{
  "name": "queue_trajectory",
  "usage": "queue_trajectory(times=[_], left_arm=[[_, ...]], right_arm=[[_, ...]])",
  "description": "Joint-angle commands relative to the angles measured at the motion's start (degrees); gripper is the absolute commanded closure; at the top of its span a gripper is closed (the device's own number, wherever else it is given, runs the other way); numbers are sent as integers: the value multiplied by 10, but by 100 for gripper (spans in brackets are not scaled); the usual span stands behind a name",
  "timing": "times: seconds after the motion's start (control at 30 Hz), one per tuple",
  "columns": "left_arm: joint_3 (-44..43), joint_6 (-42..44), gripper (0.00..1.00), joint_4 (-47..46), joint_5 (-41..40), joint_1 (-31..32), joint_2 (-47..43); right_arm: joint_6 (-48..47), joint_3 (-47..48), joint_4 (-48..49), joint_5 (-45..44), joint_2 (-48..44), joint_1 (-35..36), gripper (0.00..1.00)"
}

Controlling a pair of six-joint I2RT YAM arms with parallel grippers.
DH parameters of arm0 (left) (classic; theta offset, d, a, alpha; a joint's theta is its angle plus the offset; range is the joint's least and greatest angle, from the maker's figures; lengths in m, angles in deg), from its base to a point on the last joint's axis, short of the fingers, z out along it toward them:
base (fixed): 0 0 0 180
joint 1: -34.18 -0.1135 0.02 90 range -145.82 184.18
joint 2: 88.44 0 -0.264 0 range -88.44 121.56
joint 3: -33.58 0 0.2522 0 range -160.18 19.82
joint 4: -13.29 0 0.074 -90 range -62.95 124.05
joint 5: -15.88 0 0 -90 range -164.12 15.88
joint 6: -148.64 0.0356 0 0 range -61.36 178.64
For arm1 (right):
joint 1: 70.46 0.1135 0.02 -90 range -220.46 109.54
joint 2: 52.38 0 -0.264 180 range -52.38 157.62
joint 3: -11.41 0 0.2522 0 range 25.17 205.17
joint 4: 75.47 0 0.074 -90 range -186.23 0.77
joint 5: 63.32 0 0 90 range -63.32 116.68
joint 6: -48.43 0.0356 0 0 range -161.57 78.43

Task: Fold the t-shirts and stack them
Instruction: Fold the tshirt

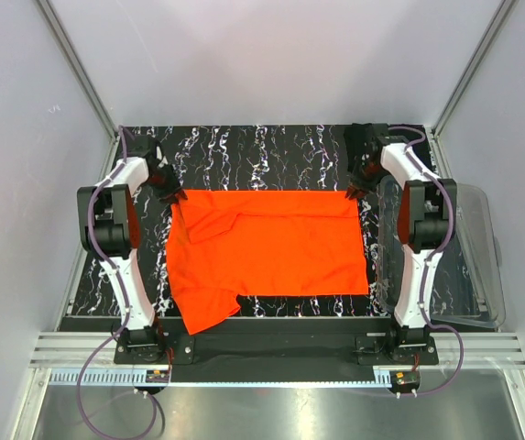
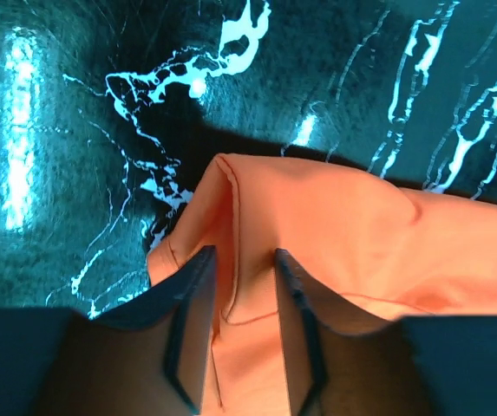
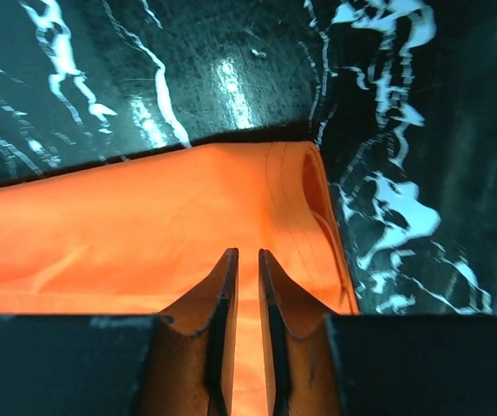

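Black marbled table beneath plain orange-red t-shirt

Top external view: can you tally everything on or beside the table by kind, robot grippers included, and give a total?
orange-red t-shirt: 1
clear plastic bin: 1
black cloth: 1
grippers: 2 (left gripper, right gripper)
Total: 5

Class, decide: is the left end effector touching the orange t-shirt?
Touching. The left wrist view shows the left end effector with a ridge of the orange t-shirt between its fingers.
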Motion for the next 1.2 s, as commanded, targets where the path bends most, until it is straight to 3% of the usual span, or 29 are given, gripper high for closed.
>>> queue_trajectory(times=[0.0,0.3,0.5,0.67,0.77,0.9,1.17], left_arm=[[-30,7,66,-5,-8,-3,17],[-86,3,68,7,-15,-16,81],[-219,9,65,20,-3,-25,144],[-254,14,48,46,-19,-18,92],[-190,10,45,45,-38,-5,4],[-7,-8,42,43,-95,23,-144],[376,-114,41,36,-123,46,-466]], right_arm=[[11,29,-2,-5,26,14,79],[21,95,-1,-35,98,15,80],[20,178,-21,-22,141,15,79],[-1,237,-75,-48,127,19,69],[-22,240,-89,-62,86,22,63],[-49,200,-99,-63,21,38,60],[-43,-91,-32,-51,-190,146,58]])
